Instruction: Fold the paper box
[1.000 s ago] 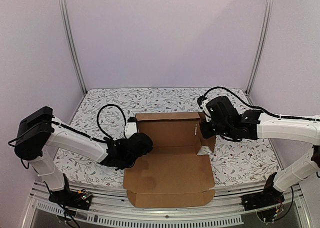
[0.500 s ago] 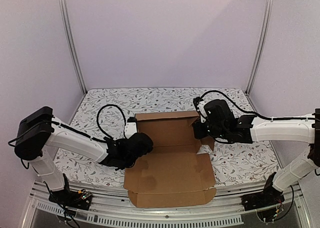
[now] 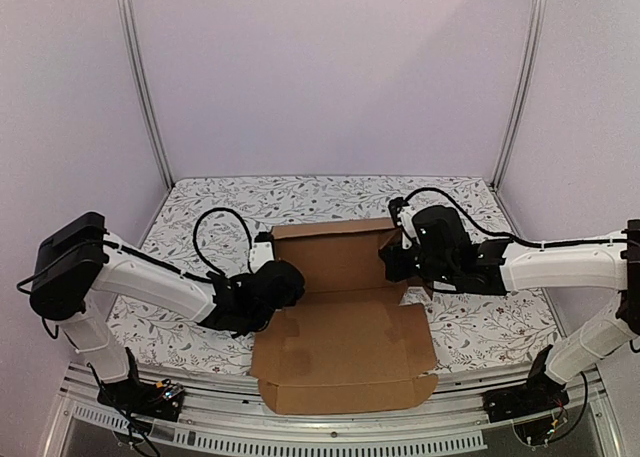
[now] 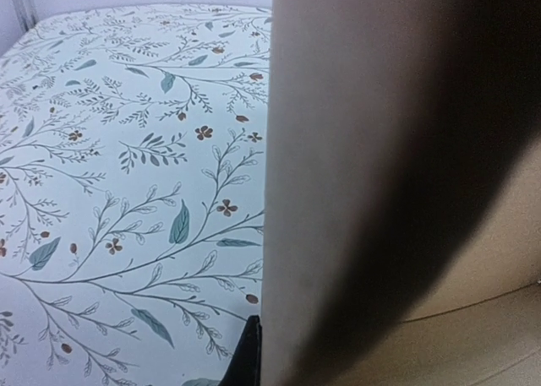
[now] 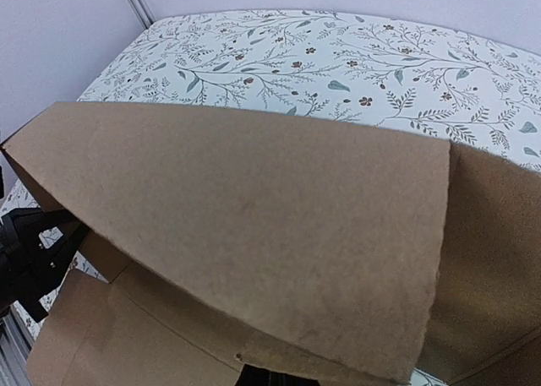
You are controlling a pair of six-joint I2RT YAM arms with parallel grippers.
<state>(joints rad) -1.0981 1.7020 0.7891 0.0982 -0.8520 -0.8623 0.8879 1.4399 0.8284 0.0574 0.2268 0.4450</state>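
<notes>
Covering the near middle of the floral-print table [image 3: 200, 207], the brown paper box [image 3: 345, 342] lies partly folded, with its back wall raised and its front panel flat toward the arm bases. Left gripper [image 3: 278, 277] closed at the box's left side; right gripper [image 3: 397, 262] closed at the raised right flap; whether either pinches cardboard cannot be told

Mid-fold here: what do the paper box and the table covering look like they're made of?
The paper box: thin brown cardboard, matte, unprinted; the right wrist view shows a speckled fibrous face. Table covering: smooth white sheet printed with leaves and flowers, cloth or vinyl, unclear which.
</notes>
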